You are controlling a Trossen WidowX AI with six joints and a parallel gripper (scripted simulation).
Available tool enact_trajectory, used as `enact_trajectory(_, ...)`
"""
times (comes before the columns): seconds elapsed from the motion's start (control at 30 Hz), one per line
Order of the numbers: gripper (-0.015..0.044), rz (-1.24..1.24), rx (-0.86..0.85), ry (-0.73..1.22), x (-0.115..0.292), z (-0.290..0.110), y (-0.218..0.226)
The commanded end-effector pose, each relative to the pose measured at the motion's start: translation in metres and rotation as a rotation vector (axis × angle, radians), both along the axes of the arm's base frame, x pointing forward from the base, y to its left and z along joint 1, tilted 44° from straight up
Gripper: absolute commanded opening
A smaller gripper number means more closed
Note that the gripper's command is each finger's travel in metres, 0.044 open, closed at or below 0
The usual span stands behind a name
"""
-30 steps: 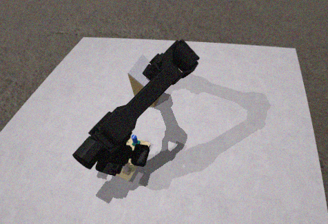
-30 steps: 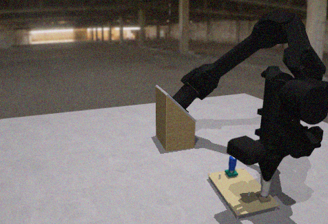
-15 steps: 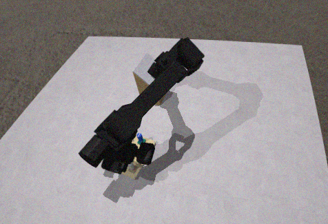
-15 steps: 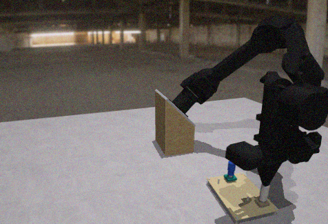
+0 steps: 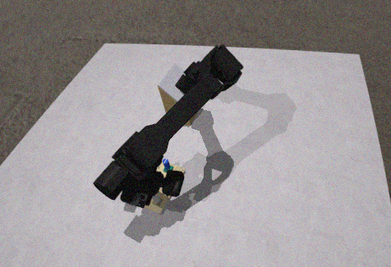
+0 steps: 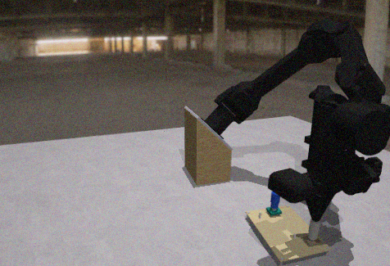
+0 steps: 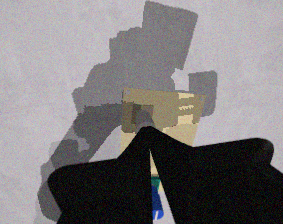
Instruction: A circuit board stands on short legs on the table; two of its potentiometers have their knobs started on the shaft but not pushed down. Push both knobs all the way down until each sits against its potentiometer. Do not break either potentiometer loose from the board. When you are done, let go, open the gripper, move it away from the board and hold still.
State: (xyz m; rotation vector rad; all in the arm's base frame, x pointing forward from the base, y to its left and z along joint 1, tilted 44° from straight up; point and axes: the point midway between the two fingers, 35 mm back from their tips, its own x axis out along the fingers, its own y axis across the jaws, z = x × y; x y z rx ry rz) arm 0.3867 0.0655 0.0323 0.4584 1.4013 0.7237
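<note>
The claw (image 6: 317,214) is clenched on nothing, its two fingers pressed together into one point aimed straight down. Directly under that point a grey knob (image 6: 314,230) stands on the tan circuit board (image 6: 283,228), the fingertips meeting its top. The board lies on the white desk (image 6: 102,202). Beside the claw, at the board's far corner, a blue knob (image 6: 274,199) rises on a green potentiometer (image 6: 274,210).

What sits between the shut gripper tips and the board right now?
The grey knob. In the exterior view it stands upright on the board, with the shut gripper pressing on its top. The blue knob stands aside.
</note>
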Motion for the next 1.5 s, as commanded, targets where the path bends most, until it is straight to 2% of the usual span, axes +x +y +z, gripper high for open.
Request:
enact_trajectory(0.0,0.0,0.002,0.004,-0.001,0.001,-0.001,0.002)
enact_trajectory(0.7,0.0,0.002,0.003,-0.001,0.0,0.012,-0.011)
enact_trajectory(1.0,0.0236,0.003,0.003,0.006,-0.002,0.008,-0.009)
enact_trajectory(1.27,0.044,0.0,-0.012,0.008,-0.091,0.004,-0.05)
enact_trajectory(1.47,0.044,0.001,-0.005,0.01,-0.171,-0.003,-0.059)
